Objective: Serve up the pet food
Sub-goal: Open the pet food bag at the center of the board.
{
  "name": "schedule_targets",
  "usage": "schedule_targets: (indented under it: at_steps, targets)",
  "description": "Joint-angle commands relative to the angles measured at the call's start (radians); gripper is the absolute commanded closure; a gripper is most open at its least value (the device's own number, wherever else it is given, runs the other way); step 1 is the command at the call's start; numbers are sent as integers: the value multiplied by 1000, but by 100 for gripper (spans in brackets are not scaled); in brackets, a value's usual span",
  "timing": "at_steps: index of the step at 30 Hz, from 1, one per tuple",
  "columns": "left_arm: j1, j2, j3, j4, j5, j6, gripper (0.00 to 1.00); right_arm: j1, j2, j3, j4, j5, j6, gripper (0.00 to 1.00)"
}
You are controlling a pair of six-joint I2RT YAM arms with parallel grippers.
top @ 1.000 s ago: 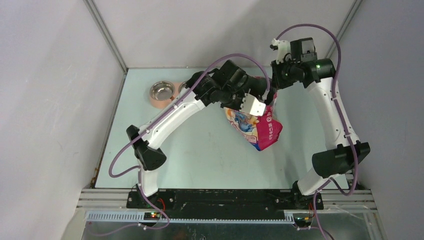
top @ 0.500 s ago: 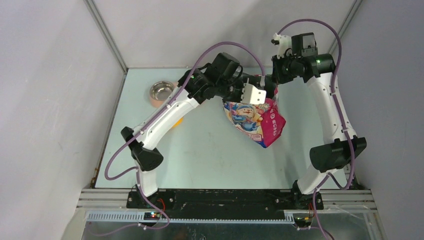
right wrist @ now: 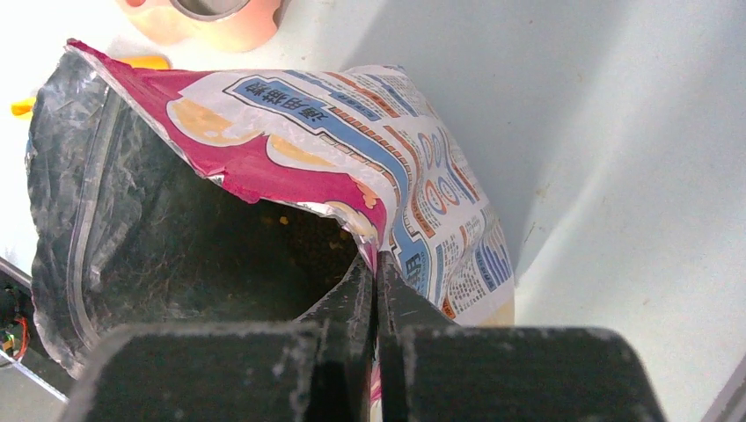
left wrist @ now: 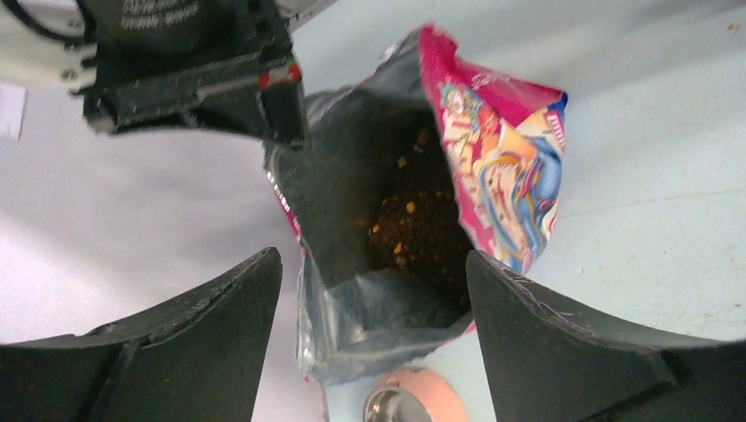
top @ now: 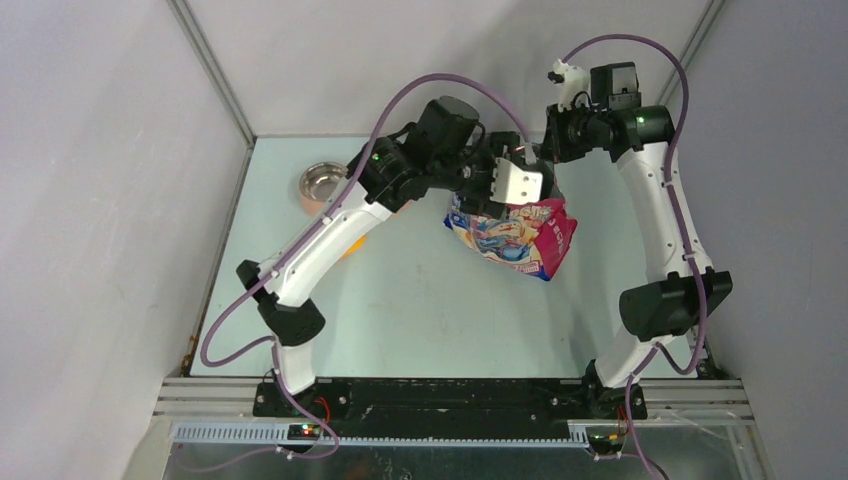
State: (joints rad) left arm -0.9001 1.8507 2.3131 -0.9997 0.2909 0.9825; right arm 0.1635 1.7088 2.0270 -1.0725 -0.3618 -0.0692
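The pet food bag (top: 515,235), glossy pink and blue, hangs with its mouth open from my right gripper (right wrist: 376,264), which is shut on the bag's rim. Brown kibble (left wrist: 413,220) shows deep inside the bag (left wrist: 501,167). My left gripper (left wrist: 371,259) is open, its fingers on either side of the bag's near lip without touching it. In the top view the left gripper (top: 500,185) sits just above the bag's top, close to the right gripper (top: 545,160).
The pink feeder with a steel bowl (top: 322,185) stands at the back left; it also shows below the bag (left wrist: 413,406) and at the top of the right wrist view (right wrist: 211,18). An orange scoop (top: 352,248) lies partly hidden under the left arm.
My left gripper has opened and let go of the bag's rim. The bag has shifted slightly right and back, held by the right gripper alone.
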Motion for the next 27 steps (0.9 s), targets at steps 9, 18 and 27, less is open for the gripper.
schedule_targets:
  at_steps: [9,18,27]
  targets:
    - [-98,130,60,78,-21,-133,15,10,-124,-2,191,-76,18,100]
    - [-106,220,89,113,-108,-179,37,35,-192,-57,207,-59,1,100]
    - [-108,206,123,20,-75,-233,100,43,-223,-124,251,1,-28,100]
